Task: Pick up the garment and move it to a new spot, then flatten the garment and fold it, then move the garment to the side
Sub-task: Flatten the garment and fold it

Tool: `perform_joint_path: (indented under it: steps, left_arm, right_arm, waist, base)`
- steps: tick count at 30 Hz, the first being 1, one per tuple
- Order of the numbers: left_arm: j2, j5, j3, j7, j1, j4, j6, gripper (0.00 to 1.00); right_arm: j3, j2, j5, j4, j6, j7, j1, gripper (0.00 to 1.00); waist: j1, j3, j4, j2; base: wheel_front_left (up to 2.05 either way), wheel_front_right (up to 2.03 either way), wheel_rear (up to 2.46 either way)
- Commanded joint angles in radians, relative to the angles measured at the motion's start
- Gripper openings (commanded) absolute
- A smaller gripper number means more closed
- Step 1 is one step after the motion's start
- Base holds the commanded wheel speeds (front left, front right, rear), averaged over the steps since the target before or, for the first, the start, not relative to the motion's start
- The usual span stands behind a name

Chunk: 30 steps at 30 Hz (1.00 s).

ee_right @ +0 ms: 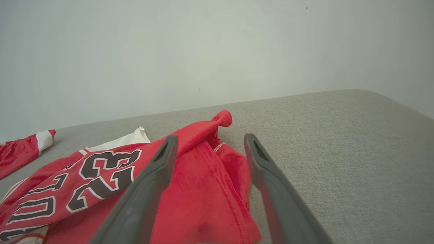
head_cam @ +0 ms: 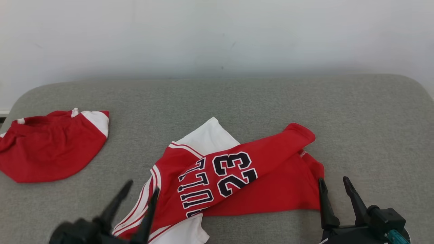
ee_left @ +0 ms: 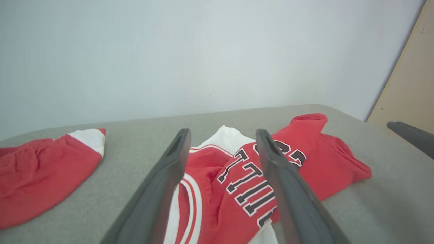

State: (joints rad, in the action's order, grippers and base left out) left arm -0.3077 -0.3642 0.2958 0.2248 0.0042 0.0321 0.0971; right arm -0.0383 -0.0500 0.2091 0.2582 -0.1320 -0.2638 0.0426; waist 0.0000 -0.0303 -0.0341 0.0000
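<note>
The garment is a red jersey with white trim and the number 23, lying rumpled and partly doubled over on the grey cushion; it also fills the lower middle of the left wrist view and the lower left of the right wrist view. My left gripper is open at the jersey's near-left edge, nothing between its fingers. My right gripper is open at the jersey's right edge, its fingers above the cushion with no cloth between them.
A second red garment with a white band lies at the cushion's far left, seen too in the left wrist view. A pale wall stands behind. Bare cushion stretches to the right and along the back.
</note>
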Motion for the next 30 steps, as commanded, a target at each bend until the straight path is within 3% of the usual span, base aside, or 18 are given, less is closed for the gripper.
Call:
perform_joint_path:
  steps: [1,16,24,30]
  left_arm:
    - [-0.009,0.008,-0.01,0.001,-0.038,0.009,-0.002,1.0]
    - [-0.124,-0.054,-0.092,-0.147,-0.468,-0.085,0.016,1.0]
    - [-0.166,-0.108,-0.074,-0.215,-0.588,-0.215,0.029,1.0]
    - [-0.198,-0.148,-0.004,-0.266,-0.631,-0.329,0.032,1.0]
  right_arm:
    - [0.001,-0.001,-0.003,0.001,0.003,-0.001,0.009,1.0]
    - [-0.01,0.0,0.03,-0.021,0.003,-0.001,0.085,1.0]
    - [-0.013,0.0,0.049,-0.028,0.003,-0.001,0.114,1.0]
    - [-0.02,0.0,0.06,-0.031,0.003,-0.001,0.132,1.0]
  waist:
    - [0.0,-0.01,0.02,0.0]
    - [0.0,-0.149,0.187,0.0]
    - [0.0,-0.208,0.235,0.0]
    - [0.0,-0.233,0.254,0.0]
  base:
    - [0.0,0.0,0.0]
    - [0.0,0.0,0.0]
    - [0.0,0.0,0.0]
    - [0.0,0.0,0.0]
